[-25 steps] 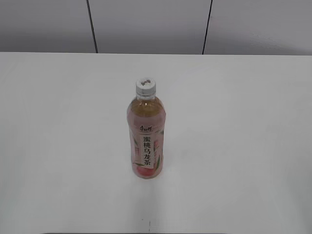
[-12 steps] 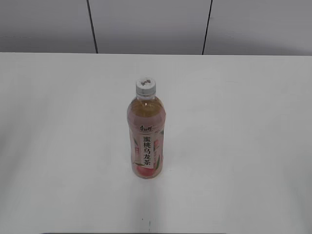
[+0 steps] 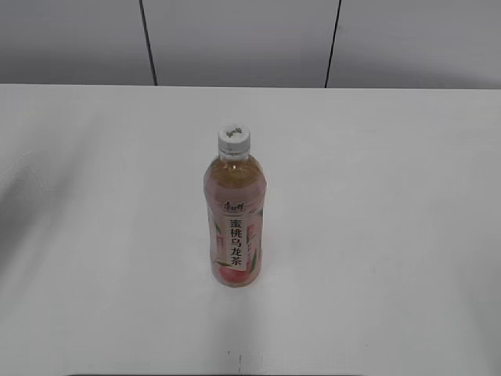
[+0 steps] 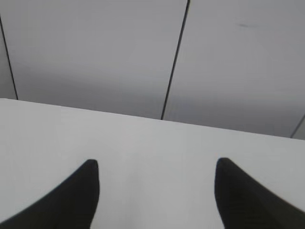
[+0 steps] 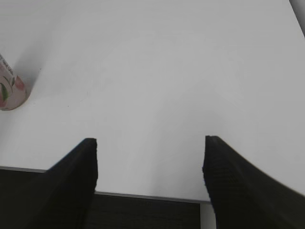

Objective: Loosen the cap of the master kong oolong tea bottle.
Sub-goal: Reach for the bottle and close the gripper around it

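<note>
A master kong oolong tea bottle (image 3: 234,223) stands upright near the middle of a white table (image 3: 391,235), its white cap (image 3: 234,138) seated on the neck and, as far as we can judge, not yet turned. Neither arm appears in the exterior view, so we read the task as barely begun.

Our left gripper (image 4: 155,179) has its jaws spread wide with nothing between them; its camera looks across bare tabletop toward a grey panelled wall (image 4: 95,52), and the bottle is out of its sight. Our right gripper (image 5: 150,164) is likewise wide apart and empty, hanging over the table's near edge, with only the bottle's base showing at the far left of its view, well apart from the fingers.

The step in hand, as we judge it, is the approach. To do it well, we would bring one gripper in level against the labelled body, below the shoulder, and close firmly enough to stop the bottle spinning without crushing the thin plastic. The other should come down squarely over the cap, fingers on the ribbed sides, centred on the neck's axis so that the twist does not tip the bottle.
</note>
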{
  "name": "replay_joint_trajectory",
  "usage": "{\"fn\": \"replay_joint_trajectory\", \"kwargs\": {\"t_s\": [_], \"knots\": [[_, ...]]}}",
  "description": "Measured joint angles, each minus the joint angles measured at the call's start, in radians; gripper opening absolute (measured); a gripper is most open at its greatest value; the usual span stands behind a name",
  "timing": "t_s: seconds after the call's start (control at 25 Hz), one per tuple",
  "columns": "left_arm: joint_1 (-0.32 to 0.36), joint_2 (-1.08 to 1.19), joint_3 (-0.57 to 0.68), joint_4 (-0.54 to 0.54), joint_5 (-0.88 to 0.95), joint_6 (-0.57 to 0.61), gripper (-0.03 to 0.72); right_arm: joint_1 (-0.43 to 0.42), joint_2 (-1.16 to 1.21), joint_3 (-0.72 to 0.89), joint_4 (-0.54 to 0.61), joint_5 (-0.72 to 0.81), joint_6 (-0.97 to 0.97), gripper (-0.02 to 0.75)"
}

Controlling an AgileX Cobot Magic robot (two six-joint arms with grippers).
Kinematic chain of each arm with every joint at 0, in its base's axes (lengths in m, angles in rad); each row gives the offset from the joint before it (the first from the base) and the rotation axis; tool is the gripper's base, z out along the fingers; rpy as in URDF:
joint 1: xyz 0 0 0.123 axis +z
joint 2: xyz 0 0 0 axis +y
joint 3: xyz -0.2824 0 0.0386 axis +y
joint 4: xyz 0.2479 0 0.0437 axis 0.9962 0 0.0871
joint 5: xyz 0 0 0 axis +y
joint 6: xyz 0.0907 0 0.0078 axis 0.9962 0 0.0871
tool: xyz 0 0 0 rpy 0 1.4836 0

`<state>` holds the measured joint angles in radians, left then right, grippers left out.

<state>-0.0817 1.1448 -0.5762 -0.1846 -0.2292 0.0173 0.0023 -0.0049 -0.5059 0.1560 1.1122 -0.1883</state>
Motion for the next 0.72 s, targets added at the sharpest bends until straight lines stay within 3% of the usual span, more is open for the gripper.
{"fn": "replay_joint_trajectory", "kwargs": {"t_s": [0.28, 0.48, 0.72], "knots": [[0.000, 0.278, 0.000, 0.008, -0.429, -0.003, 0.468, 0.000, 0.000, 0.000, 0.000, 0.000, 0.000, 0.524], [-0.003, 0.446, 0.012, 0.131, -0.561, -0.028, 0.470, 0.000, 0.000, 0.000, 0.000, 0.000, 0.000, 0.524], [-0.007, 0.533, 0.194, 0.268, -0.895, -0.138, 0.470, 0.000, 0.000, 0.000, 0.000, 0.000, 0.000, 0.524]]}}
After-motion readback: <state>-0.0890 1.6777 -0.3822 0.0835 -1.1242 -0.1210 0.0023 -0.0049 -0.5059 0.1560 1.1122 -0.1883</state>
